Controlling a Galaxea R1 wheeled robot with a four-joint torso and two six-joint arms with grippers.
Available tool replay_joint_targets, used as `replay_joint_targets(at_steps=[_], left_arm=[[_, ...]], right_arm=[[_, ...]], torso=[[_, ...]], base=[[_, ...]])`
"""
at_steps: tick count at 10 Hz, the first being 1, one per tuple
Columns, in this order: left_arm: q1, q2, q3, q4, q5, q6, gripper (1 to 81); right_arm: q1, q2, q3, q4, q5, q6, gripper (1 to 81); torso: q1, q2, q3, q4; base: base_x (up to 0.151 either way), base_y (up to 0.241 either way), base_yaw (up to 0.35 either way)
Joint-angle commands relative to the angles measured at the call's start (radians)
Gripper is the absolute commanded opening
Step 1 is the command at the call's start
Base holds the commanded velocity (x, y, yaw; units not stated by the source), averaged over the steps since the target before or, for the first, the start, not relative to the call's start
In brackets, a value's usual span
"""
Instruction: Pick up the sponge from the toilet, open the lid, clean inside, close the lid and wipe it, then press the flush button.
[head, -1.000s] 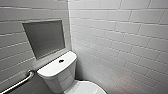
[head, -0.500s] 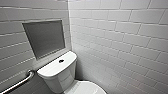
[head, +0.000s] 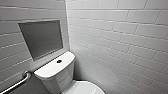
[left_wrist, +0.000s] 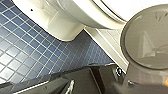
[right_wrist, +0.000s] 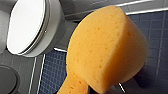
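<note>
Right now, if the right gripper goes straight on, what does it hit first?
Likely the blue floor tiles beside the toilet, sponge first; the closed lid sits off-line. Depth unclear.

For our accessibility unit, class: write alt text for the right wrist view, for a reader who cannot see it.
An orange sponge looms in the foreground, close to the camera. Behind it, seen from above, is a white toilet with its lid shut, standing on a dark blue tiled floor.
</note>
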Motion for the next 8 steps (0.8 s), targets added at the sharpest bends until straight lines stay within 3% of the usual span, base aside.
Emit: replay_joint_targets(at_steps=[1,2,4,7,8], left_arm=[[-0.143,-0.054,0.045,-0.002,0.052,-0.087,81.1],[-0.189,-0.052,0.035,-0.005,0.088,-0.123,81.1],[-0.254,-0.051,0.019,-0.005,0.128,-0.182,81.1],[-0.330,-0.031,0.018,-0.006,0.129,-0.249,81.1],[-0.361,-0.016,0.018,-0.006,0.152,-0.265,81.1]], right_arm=[[0.008,-0.027,-0.007,-0.044,-0.011,-0.005,1.0],[-0.002,-0.018,-0.019,-0.049,-0.011,-0.004,1.0],[-0.015,0.002,-0.032,-0.056,-0.011,-0.007,1.0],[-0.046,0.051,-0.093,-0.063,-0.011,-0.004,1.0],[-0.052,0.075,-0.124,-0.063,-0.013,-0.001,1.0]], torso=[[0.000,0.000,0.000,-0.073],[0.000,0.000,0.000,-0.027],[0.000,0.000,0.000,-0.062],[0.000,0.000,0.000,-0.063],[0.000,0.000,-0.038,-0.063]], base=[[0.000,0.000,0.000],[0.000,0.000,0.000],[0.000,0.000,0.000],[0.000,0.000,0.000],[0.000,0.000,0.000]])
